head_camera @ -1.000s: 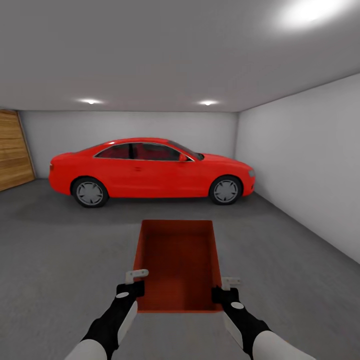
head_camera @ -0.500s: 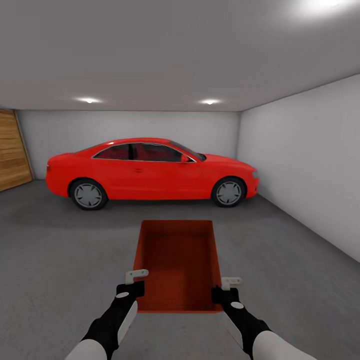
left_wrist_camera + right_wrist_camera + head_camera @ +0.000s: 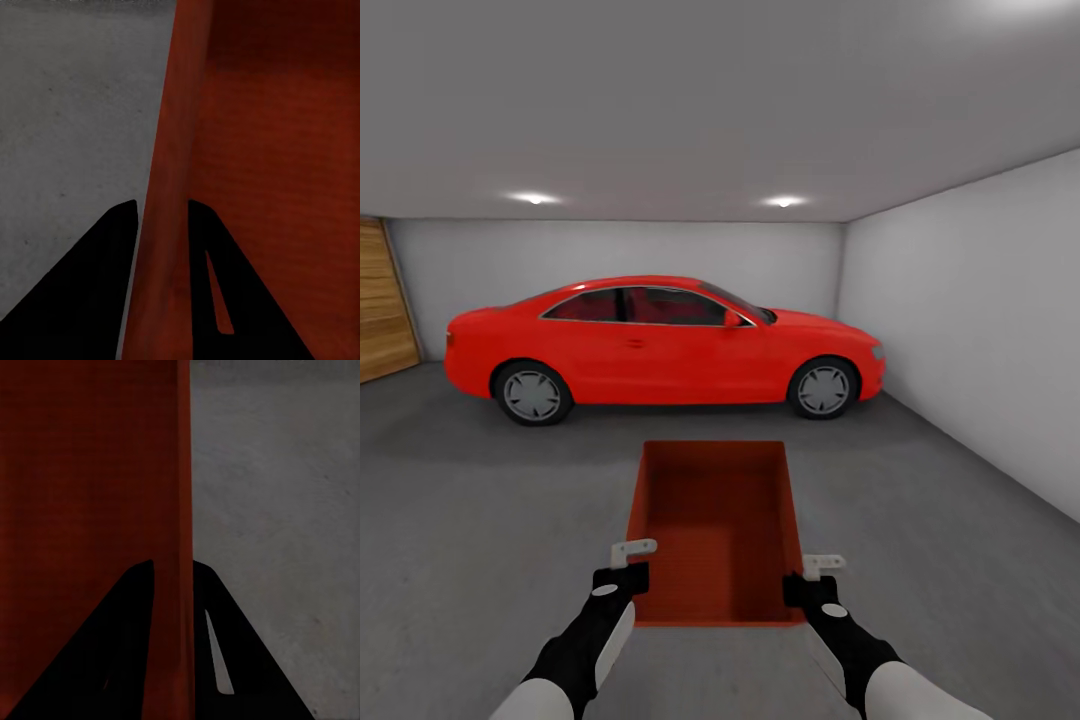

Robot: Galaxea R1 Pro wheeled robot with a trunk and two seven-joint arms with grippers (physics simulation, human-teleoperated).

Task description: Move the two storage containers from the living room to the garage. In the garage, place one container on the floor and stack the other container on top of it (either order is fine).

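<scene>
With our left gripper (image 3: 632,560) and right gripper (image 3: 812,572) pinching the container's (image 3: 715,525) thin side walls at the frame's lower middle, uneven lowering could twist it loose.

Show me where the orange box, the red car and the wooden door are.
orange box (image 3: 712,530): head view, on its inner bottom.
red car (image 3: 660,355): head view, on the side door panel.
wooden door (image 3: 382,300): head view, on the slats at the left edge.

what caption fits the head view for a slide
Both grippers, left and right, clamp a storage container over the garage floor, red car ahead.
</scene>
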